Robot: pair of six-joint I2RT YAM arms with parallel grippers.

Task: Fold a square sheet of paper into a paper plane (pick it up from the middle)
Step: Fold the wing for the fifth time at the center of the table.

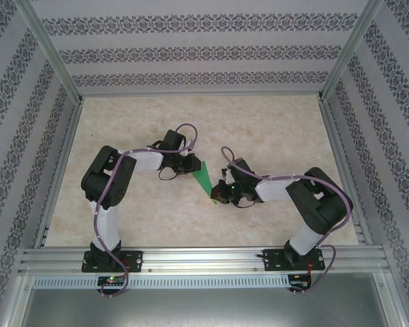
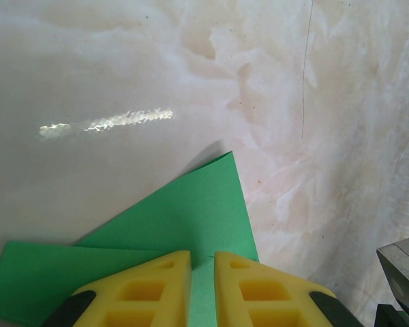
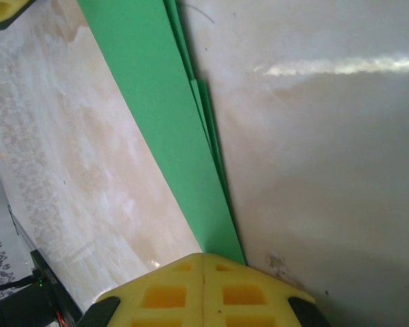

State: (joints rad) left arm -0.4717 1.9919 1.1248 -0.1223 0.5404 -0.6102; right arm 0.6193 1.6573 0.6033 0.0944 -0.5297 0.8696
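- Paper plane sits mid-worktop, about halfway between the near and far edges, between the two claws.
- Left claw is at its upper end. In the left wrist view the yellow fingers are nearly together, with green in the slit between them.
- Right claw has its fingers pressed together, and the plane's narrow lower tip runs into the seam.
- Folded layers show as stacked long edges. One square corner throws a shadow on the worktop.
- I can't tell whether the lower edge touches the surface.
- Wide bare marble lies toward the far, left and right edges. The near edge is taken up by both arm bases and the rail.
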